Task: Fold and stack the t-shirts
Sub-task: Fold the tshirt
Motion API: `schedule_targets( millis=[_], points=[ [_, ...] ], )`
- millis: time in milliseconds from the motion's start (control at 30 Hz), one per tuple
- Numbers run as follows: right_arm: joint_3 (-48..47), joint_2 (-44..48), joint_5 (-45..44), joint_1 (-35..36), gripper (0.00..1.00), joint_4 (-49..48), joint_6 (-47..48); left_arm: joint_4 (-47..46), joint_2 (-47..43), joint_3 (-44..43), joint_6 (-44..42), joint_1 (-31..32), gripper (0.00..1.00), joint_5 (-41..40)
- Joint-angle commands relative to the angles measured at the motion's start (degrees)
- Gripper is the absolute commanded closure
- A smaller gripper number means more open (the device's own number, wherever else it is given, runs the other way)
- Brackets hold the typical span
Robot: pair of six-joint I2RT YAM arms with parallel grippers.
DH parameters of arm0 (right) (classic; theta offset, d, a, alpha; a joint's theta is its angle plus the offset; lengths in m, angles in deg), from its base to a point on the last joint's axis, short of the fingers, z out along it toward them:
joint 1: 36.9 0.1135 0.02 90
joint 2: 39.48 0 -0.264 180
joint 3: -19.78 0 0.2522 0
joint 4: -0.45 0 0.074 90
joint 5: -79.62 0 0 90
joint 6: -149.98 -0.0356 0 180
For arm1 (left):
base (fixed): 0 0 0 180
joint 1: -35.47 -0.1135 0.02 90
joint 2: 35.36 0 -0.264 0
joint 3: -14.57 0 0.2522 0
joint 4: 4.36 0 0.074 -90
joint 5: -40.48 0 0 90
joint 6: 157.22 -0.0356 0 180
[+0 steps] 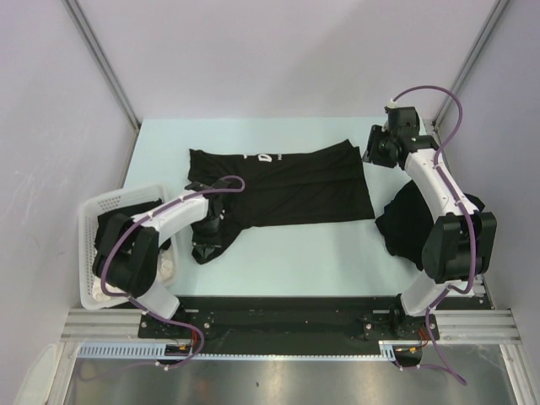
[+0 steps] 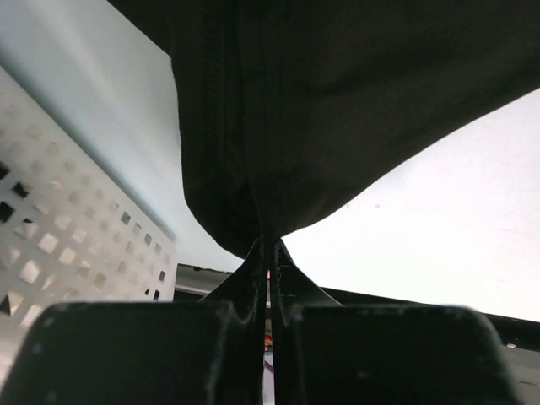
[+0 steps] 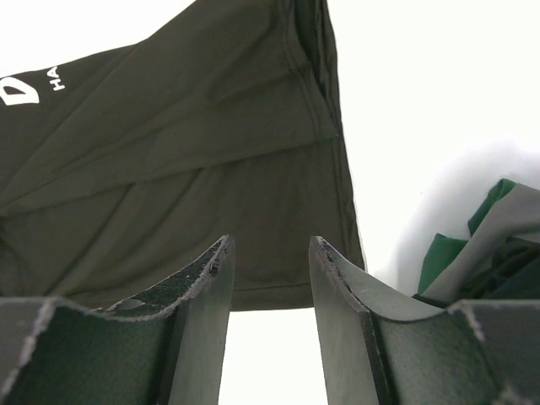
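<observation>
- A black short-sleeved cotton t-shirt with white printed lettering (image 1: 287,190) lies folded in half on the pale blue counter (image 1: 321,261). Its long axis runs left to right, and the lettering sits towards the far edge.
- The left jaws are clenched on the shirt's near-left corner. The left wrist view shows a bunched fold of black fabric (image 2: 253,169) pinched where the 2 tips meet. In the top view that corner is drawn into a crumpled peak, just beside the white plastic lattice basket (image 1: 101,207).
- The right jaws stand apart and grasp nothing. They hang at the shirt's far-right corner. In the right wrist view the hemmed edge (image 3: 295,291) lies to the right of the tips and runs up, away from them.
- A heap of dark garments (image 1: 409,224) lies on the counter's right side under the right arm, near the folded shirt's right edge but apart from it. A green and grey scrap shows in it (image 3: 498,245).
- The shirt is already folded in half lengthwise, and nothing is stacked yet.
- The coming move likely turns on the 2 opposite corners. The left arm already has the near-left one, and the right arm is the nearer to the far-right one, so it probably needs to drop onto that hem and close.
- The risk is pinching only 1 layer there.
</observation>
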Motion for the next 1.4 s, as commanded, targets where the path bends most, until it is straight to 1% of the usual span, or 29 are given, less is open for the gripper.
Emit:
schedule_targets(
  millis=[0,133,167,333,500,667,800,967,1133,1367],
  points=[
    [0.0,0.4,1.6,-0.1,0.54,-2.5,0.0,3.0,-2.6,-5.8,0.7,0.4,1.0,-1.8],
    [0.0,0.2,1.4,-0.2,0.54,-2.4,0.4,4.5,-4.0,-11.4,1.0,0.4,1.0,-2.1],
    [-0.1,0.1,1.1,-0.1,0.54,-2.1,0.5,5.1,-4.1,-13.9,1.1,0.4,1.0,-2.8],
    [0.0,-0.1,-0.1,-0.1,0.54,-1.3,1.3,5.6,-2.0,-20.3,0.6,0.4,1.0,-6.4],
    [-0.1,0.1,-1.7,0.0,0.53,-0.1,2.2,5.2,2.8,-25.4,-0.7,0.2,1.0,-11.6],
    [0.0,0.2,-2.0,0.0,0.53,1.2,2.6,5.3,8.2,-31.0,-2.3,-0.4,1.0,-14.5],
    [0.4,-0.4,-4.5,0.1,0.53,4.8,2.2,5.3,9.6,-32.9,-3.3,-1.6,1.0,-15.1],
    [2.9,-0.3,-6.2,0.3,0.53,7.3,1.6,3.6,8.2,-31.4,-4.1,-4.5,1.0,-15.0],
    [3.6,-2.4,-5.1,0.7,0.53,9.3,0.6,2.2,7.6,-30.9,-5.5,-7.8,1.0,-14.5],
    [5.2,-5.3,-4.9,1.9,0.53,9.6,-0.3,0.3,8.2,-33.1,-8.3,-12.4,1.0,-14.2]
  ],
)
